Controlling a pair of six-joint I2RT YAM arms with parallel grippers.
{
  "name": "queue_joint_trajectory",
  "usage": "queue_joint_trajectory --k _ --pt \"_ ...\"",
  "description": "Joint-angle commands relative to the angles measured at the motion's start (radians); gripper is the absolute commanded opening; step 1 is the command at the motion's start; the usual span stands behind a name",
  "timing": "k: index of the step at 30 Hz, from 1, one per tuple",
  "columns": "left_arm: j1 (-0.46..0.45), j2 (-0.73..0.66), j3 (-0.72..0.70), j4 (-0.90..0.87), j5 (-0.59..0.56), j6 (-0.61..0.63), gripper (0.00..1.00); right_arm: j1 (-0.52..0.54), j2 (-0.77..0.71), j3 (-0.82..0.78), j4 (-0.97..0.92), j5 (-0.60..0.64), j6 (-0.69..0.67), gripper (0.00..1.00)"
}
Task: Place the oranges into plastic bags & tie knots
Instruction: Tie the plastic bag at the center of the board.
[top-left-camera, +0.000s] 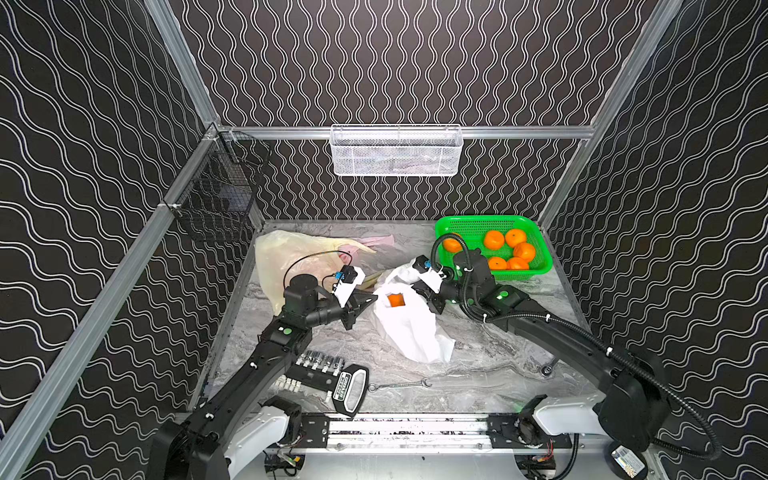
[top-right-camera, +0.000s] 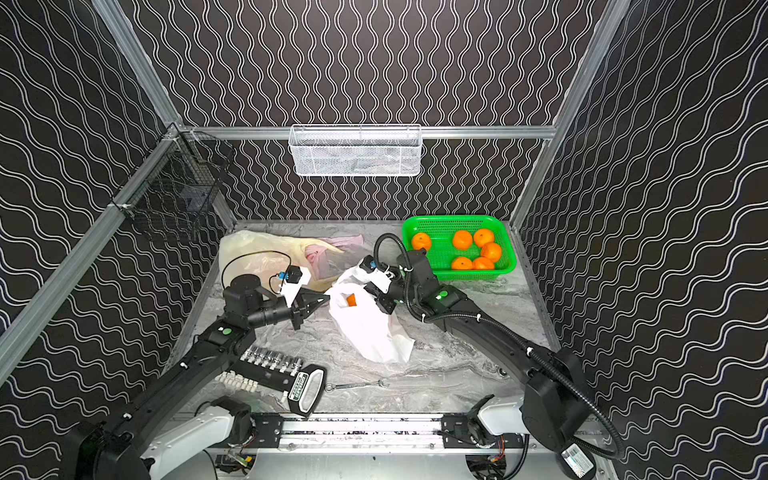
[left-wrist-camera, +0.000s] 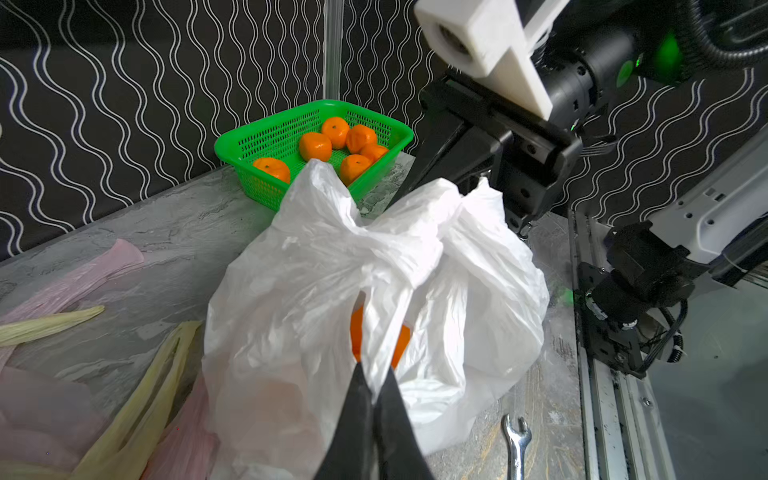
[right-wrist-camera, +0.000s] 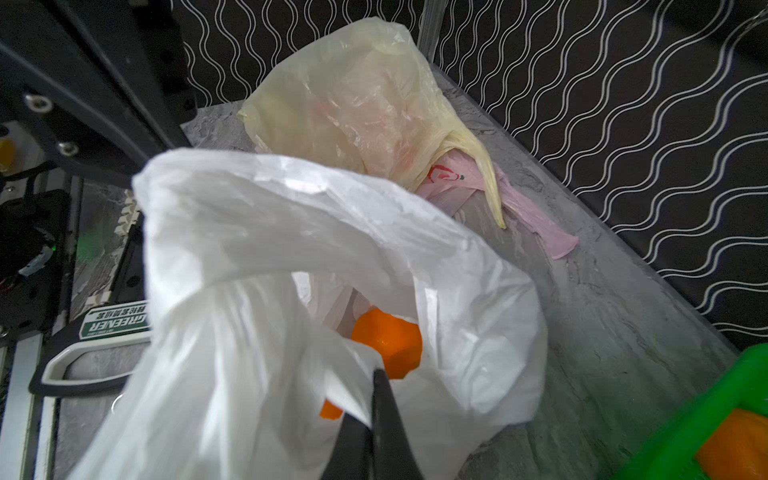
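bag | pinched by left claw one side | right claw pinching opposite side

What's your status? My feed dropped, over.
Status: left gripper shut on white bag, right gripper likewise. One orange showing inside, no knot yet. Six oranges in green basket. No obstruction; wrench lies clear of bag.

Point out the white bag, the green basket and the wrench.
white bag (top-left-camera: 409, 332), in a top view, on its crumpled body
green basket (top-left-camera: 473, 227), in a top view, on its far mesh wall
wrench (top-left-camera: 401, 385), in a top view, mid-shaft
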Motion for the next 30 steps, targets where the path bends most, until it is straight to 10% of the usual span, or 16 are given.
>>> queue_joint_trajectory --k 1,18,21,30 --pt "0.003 0.004 0.016 -0.047 -0.052 0.012 0.0 0.0 -0.024 -0.014 0.087 0.082 0.046 0.0" --pt "0.002 0.038 0.072 -0.211 -0.293 -0.25 0.0 -0.056 -0.141 -0.189 0.251 0.473 0.428 0.0" --pt "0.004 0.089 0.156 -0.41 -0.463 -0.327 0.0 -0.099 -0.132 -0.19 0.197 0.479 0.482 0.0" --pt "0.027 0.217 0.233 -0.493 -0.511 -0.326 0.0 -0.302 -0.092 -0.193 0.016 0.451 0.598 0.0"
